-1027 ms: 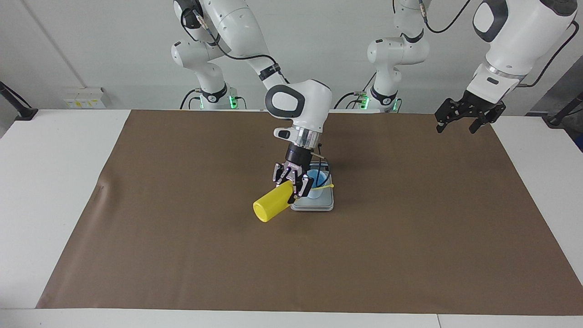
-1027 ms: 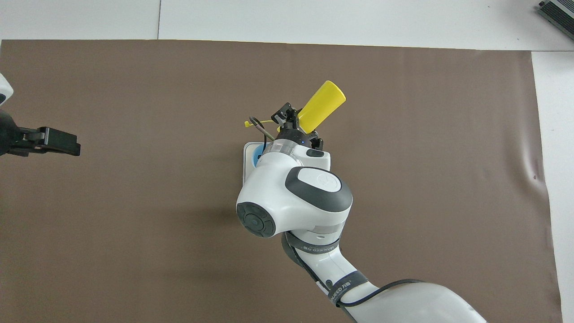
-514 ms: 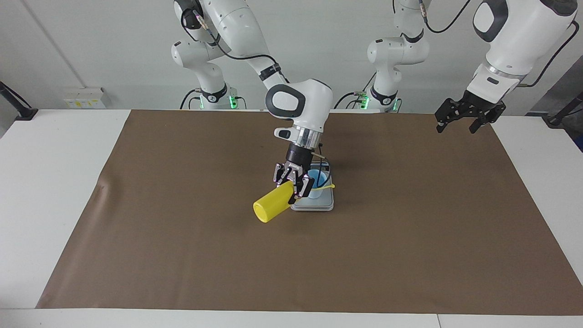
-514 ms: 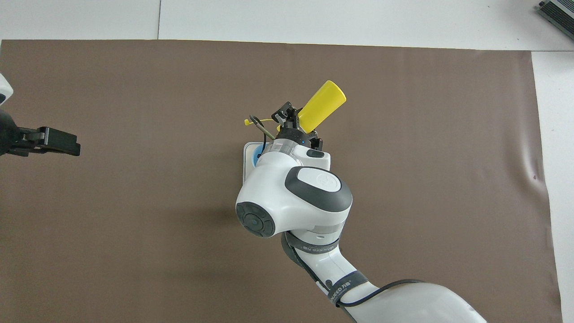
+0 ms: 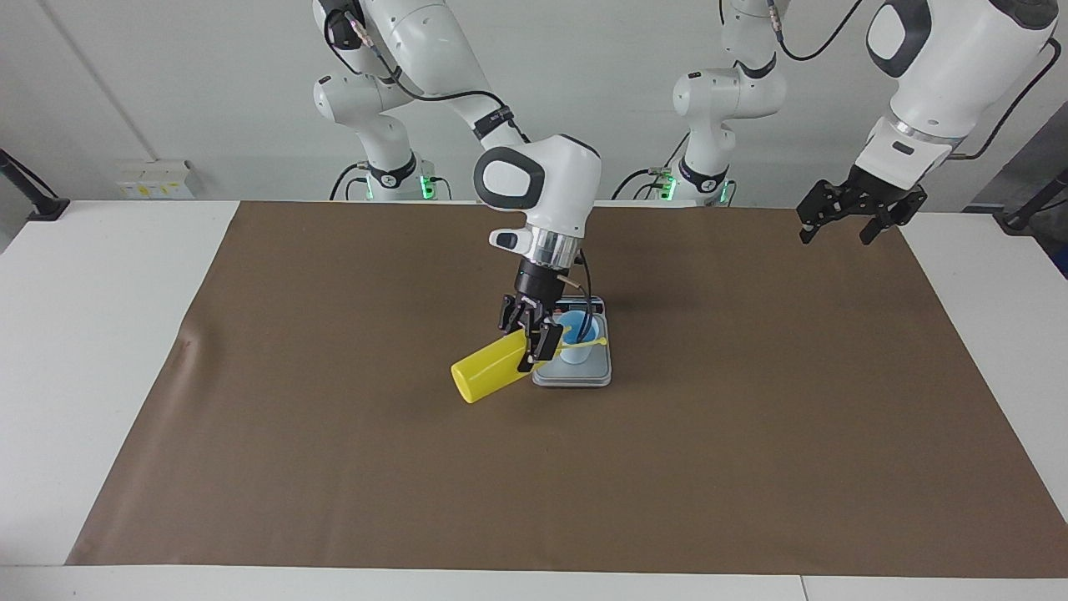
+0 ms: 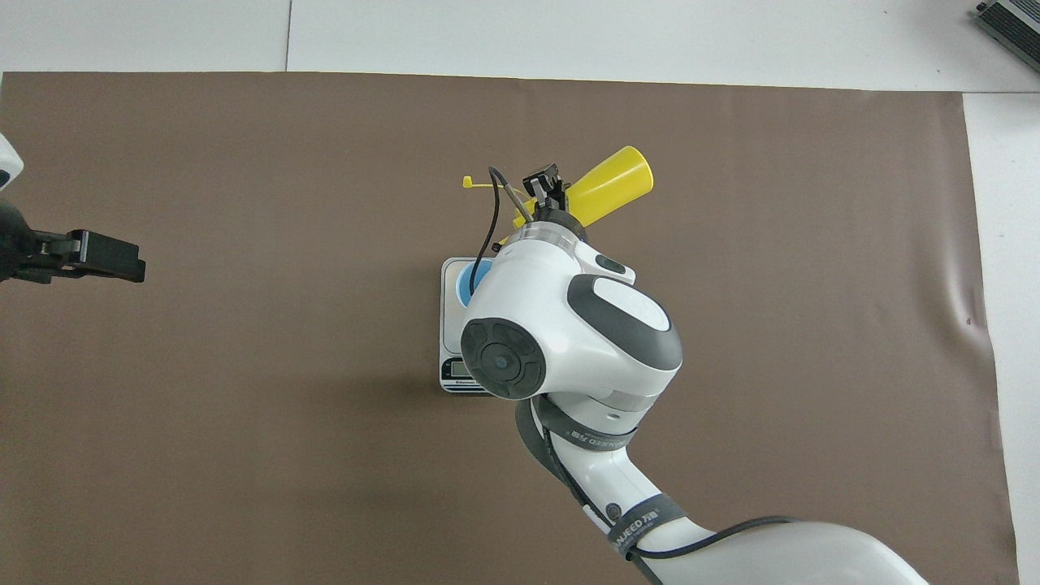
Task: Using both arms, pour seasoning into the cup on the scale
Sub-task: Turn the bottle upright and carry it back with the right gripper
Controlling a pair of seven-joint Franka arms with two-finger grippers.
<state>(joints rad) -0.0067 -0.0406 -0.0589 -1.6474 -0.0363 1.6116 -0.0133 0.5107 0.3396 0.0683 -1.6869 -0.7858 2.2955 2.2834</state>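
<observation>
My right gripper (image 5: 529, 340) is shut on the yellow squeeze bottle (image 5: 486, 377) near its nozzle end. It holds the bottle tilted almost flat in the air beside the scale, nozzle end toward the cup. The fingers hide the nozzle tip. The tethered cap (image 5: 602, 340) hangs out past the scale's edge. The light blue cup (image 5: 576, 335) stands on the silver-grey scale (image 5: 576, 378). In the overhead view the bottle (image 6: 611, 187), gripper (image 6: 548, 192), cup (image 6: 472, 281) and scale (image 6: 456, 370) show past the right arm. My left gripper (image 5: 843, 224) waits open in the air over the brown mat's corner; it also shows in the overhead view (image 6: 106, 258).
A brown mat (image 5: 334, 467) covers most of the white table (image 5: 100, 351). The right arm's big wrist joint (image 6: 569, 333) hangs over the scale and hides part of it from above.
My right arm has shifted toward its own end of the table and turned a little. The bottle has swung with it. The scale's display end now shows from above. The left arm has not moved.
</observation>
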